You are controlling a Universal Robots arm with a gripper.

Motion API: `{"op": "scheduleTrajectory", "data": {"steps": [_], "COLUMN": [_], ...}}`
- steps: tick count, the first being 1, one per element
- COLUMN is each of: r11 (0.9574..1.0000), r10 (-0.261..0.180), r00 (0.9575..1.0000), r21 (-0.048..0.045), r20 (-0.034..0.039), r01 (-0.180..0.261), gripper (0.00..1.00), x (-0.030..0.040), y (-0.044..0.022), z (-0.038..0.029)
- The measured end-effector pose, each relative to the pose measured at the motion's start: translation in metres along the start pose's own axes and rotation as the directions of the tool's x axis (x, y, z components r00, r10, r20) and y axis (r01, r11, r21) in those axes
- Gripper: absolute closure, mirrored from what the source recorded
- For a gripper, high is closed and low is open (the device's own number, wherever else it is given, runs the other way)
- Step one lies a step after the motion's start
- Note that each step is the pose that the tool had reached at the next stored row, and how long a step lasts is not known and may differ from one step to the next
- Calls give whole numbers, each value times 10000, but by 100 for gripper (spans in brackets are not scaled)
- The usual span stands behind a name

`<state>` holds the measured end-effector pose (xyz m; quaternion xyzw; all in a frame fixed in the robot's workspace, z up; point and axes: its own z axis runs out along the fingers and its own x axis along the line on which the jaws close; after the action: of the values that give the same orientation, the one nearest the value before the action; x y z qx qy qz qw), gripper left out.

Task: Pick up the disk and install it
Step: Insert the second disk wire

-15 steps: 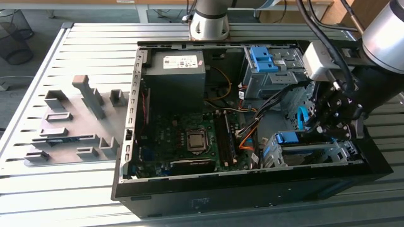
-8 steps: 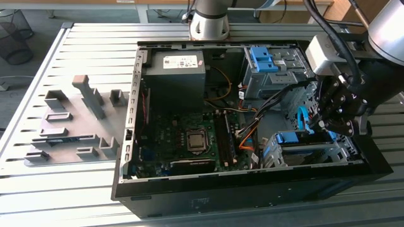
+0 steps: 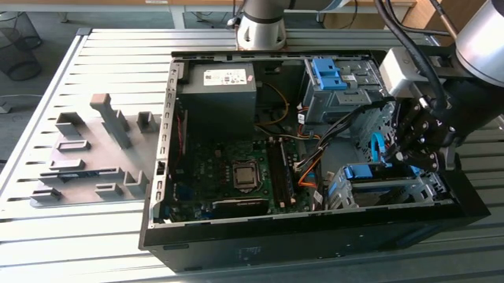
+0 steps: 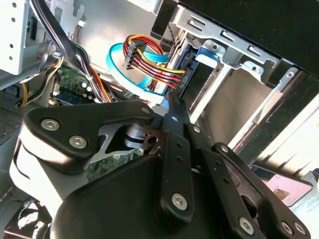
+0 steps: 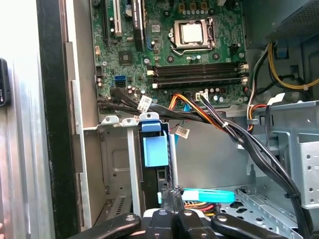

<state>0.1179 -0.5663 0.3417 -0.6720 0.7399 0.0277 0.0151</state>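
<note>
A slatted metal table (image 3: 102, 236) carries an open PC case (image 3: 315, 236), laid on its side so the bays face up. The gripper (image 3: 415, 154) hangs inside the case, just above the drive cage (image 3: 386, 191). The disk (image 5: 155, 149), blue rail uppermost, sits edge-on in that cage, its cables (image 4: 154, 64) attached. The fingers appear clenched together, holding nothing.

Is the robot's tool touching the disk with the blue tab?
Cannot tell. In the first wrist view the tool's tip sits right against the disk's edge, but neither contact nor a gap shows plainly there.
</note>
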Motion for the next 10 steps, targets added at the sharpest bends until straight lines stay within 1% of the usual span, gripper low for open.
{"op": "scheduleTrajectory", "data": {"steps": [3, 5, 8, 10], "r11": [10000, 10000, 10000, 10000], "r10": [-1, -1, -1, 0], "r00": [10000, 10000, 10000, 10000], "r21": [7, 9, 9, 8], "r20": [1, 0, -2, 4], "r01": [1, 1, 1, 0], "gripper": [89, 89, 89, 89], "x": [4, 4, 5, 5], "y": [-1, -1, -2, -1], "z": [50, 67, 78, 69]}}
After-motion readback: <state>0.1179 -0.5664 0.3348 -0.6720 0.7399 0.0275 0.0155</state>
